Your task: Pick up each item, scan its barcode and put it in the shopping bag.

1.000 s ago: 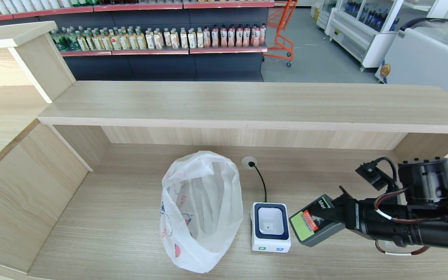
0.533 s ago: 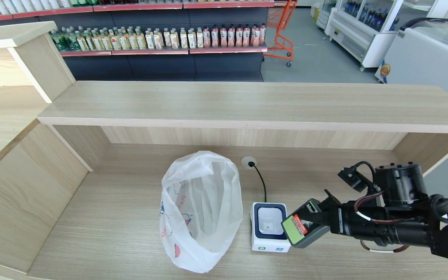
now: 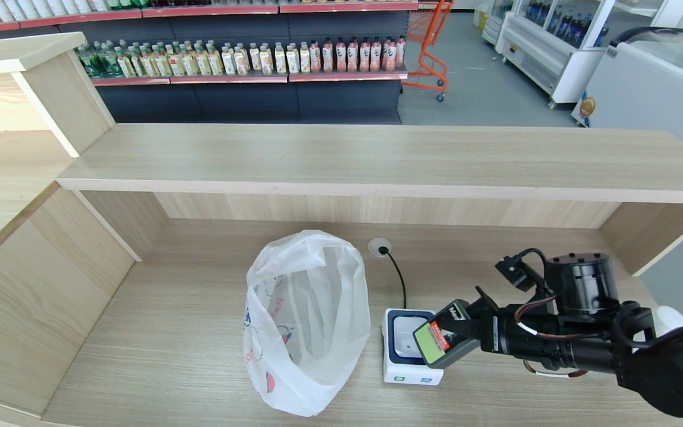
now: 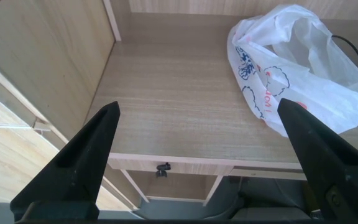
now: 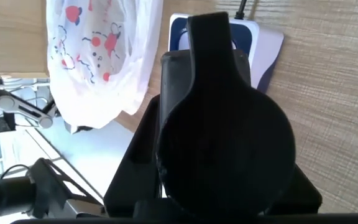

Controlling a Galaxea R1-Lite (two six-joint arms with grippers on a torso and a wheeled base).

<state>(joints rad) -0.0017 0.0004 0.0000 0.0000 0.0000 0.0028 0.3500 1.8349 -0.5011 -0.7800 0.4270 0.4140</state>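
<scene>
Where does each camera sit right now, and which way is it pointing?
Head view: on the robot's head, looking forward and down at the checkout counter; the right arm shows on the right, right gripper shut on a green-labelled box over the barcode scanner.
Left wrist view: on the left wrist, facing down at the counter's left end; the open left gripper frames it.
Right wrist view: on the right wrist, facing down past the gripper's dark body at the scanner.
Shared: the white shopping bag shows in all three.
</scene>
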